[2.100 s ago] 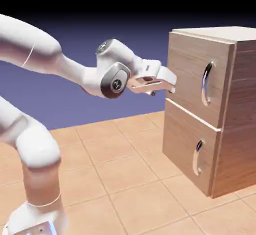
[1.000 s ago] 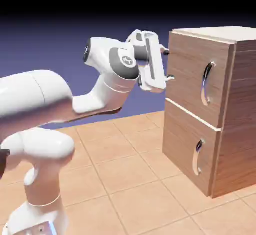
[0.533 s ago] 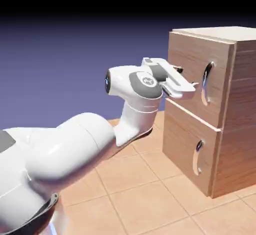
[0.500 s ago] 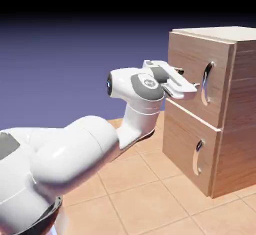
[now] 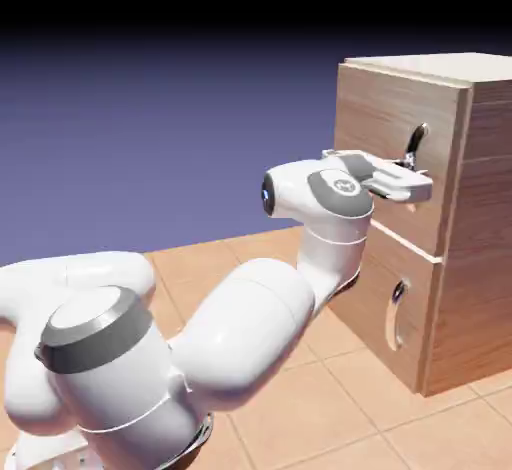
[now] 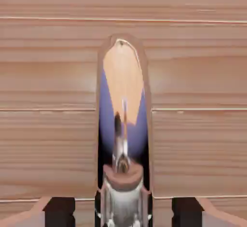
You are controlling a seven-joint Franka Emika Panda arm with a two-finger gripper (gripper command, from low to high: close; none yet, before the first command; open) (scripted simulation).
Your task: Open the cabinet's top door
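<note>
The light-brown wood-grain cabinet (image 5: pixel 482 258) stands at the exterior view's right. Its top door (image 5: pixel 380 118) lies flush with the front. My gripper (image 5: pixel 412 164) reaches level from the left onto the door's curved silver handle (image 5: pixel 419 138) and covers the handle's middle. In the hand view the top door (image 6: pixel 198 66) fills the frame and the handle (image 6: pixel 123 124) runs up the middle, mirroring the floor and backdrop. Both dark fingertips (image 6: pixel 60 210) sit at the bottom edge on either side of it. The gripper (image 6: pixel 123 212) is open around the handle.
Below the top door is the shorter lower door (image 5: pixel 375 298) with its own small silver handle (image 5: pixel 397 313), also flush. My bulky white arm (image 5: pixel 250 328) fills the lower left over the tan tiled floor (image 5: pixel 330 418).
My arm has stretched to the right and carried the hand up to the top door's handle. The jaws, wide apart earlier, are still open around the handle. The door has not moved.
</note>
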